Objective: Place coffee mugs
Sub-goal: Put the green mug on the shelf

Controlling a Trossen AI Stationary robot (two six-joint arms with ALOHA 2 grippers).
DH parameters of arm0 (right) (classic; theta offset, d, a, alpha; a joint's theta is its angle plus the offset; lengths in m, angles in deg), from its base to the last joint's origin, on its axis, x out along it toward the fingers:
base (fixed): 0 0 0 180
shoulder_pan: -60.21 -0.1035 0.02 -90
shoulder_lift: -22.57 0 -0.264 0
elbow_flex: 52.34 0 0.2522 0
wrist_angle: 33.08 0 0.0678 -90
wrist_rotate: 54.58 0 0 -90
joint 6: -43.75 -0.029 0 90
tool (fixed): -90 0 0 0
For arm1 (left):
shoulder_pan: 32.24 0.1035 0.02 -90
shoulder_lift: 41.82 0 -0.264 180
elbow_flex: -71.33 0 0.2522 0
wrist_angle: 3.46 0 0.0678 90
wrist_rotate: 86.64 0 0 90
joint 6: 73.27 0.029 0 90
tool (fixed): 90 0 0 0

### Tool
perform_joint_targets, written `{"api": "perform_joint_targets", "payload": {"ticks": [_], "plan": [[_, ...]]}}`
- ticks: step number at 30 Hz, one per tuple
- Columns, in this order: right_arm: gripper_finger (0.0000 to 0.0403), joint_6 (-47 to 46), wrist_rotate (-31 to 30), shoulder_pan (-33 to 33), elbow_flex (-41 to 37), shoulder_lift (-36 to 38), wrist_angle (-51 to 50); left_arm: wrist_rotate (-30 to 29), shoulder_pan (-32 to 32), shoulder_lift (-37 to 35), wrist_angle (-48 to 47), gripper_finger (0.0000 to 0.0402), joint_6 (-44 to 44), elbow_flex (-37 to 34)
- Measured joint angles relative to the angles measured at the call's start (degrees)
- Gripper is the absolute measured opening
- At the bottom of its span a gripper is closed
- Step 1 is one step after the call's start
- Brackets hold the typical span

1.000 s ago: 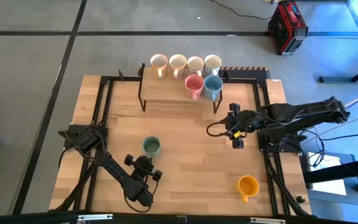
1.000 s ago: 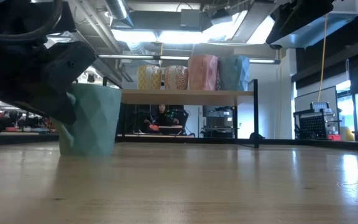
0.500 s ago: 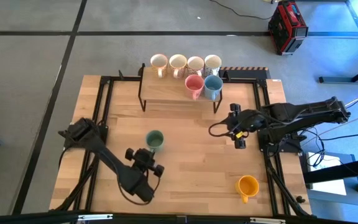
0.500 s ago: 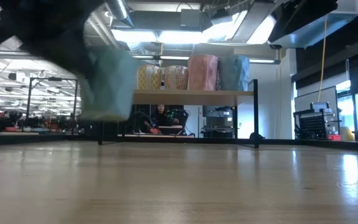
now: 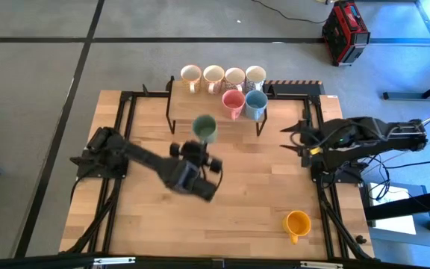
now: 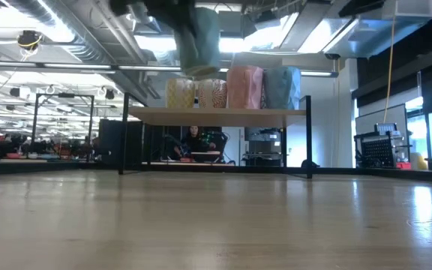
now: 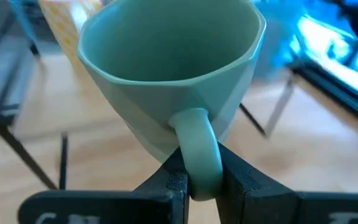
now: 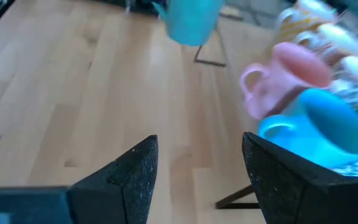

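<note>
Step in hand: the small green ceramic mug (image 5: 204, 128) is being carried in the air toward the raised wooden shelf (image 5: 185, 109).
Left pincer (image 7: 202, 180): closed narrowly on the green mug's handle, the mug held upright just ahead of it, clear of the wooden worktop (image 5: 245, 187).
Right pincer (image 8: 194, 171): fingers spread wide, nothing held; rising over the worktop's right part.
Shelf load: four cream mugs (image 5: 223, 75) in the back row; a pink mug (image 5: 233, 100) and a light blue mug (image 5: 256, 101) in front.
Next move, judged: the green mug should be lowered beside the pink mug, then released.
Open room: the front row left of the pink mug is bare.
Edges: the shelf's front lip is close below.
Remaining: an orange-yellow mug (image 5: 298, 223) stands at the worktop's front right.
</note>
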Motion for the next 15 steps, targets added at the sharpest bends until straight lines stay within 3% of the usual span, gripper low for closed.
{"api": "perform_joint_targets", "payload": {"ticks": [9,15], "plan": [[0.0223,2.03,-1.39,0.0,0.02,5.55,-2.25,0.16,13.34,-0.01,10.58,0.0038,15.62,3.12],[0.0223,2.62,-1.39,0.0,0.02,6.7,-3.53,2.79,19.01,0.75,12.6,0.0038,18.54,3.08]]}}
